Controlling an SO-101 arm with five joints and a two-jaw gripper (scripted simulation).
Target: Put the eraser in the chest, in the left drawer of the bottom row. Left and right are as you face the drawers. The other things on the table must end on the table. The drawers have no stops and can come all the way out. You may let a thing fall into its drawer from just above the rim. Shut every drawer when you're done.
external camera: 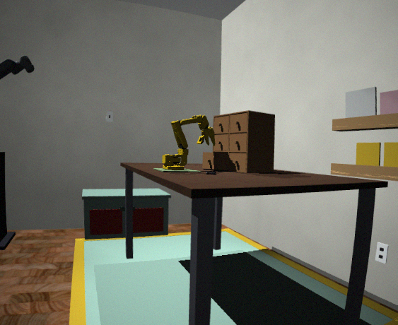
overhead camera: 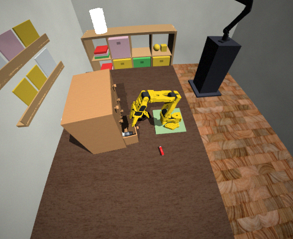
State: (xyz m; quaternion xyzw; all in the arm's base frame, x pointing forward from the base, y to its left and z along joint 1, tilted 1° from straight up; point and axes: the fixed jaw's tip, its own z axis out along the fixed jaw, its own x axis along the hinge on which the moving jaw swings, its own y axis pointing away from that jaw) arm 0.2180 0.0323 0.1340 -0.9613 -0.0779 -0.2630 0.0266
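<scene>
The wooden chest (overhead camera: pixel 93 111) stands on the left side of the table, and its bottom-left drawer (overhead camera: pixel 130 133) is pulled out. A small white and dark eraser (overhead camera: pixel 127 134) lies inside that drawer near its front. My gripper (overhead camera: pixel 136 120) hangs above the back part of the open drawer with its fingers a little apart and nothing between them. In the exterior view the gripper (external camera: pixel 202 140) is level with the middle row of drawers, above the pulled-out drawer (external camera: pixel 208 160). The other drawers look shut.
A small red cylinder (overhead camera: pixel 161 150) lies on the table in front of the chest, to the right of the open drawer. My base stands on a green mat (overhead camera: pixel 169 124). A shelf unit (overhead camera: pixel 130 48) stands behind the table.
</scene>
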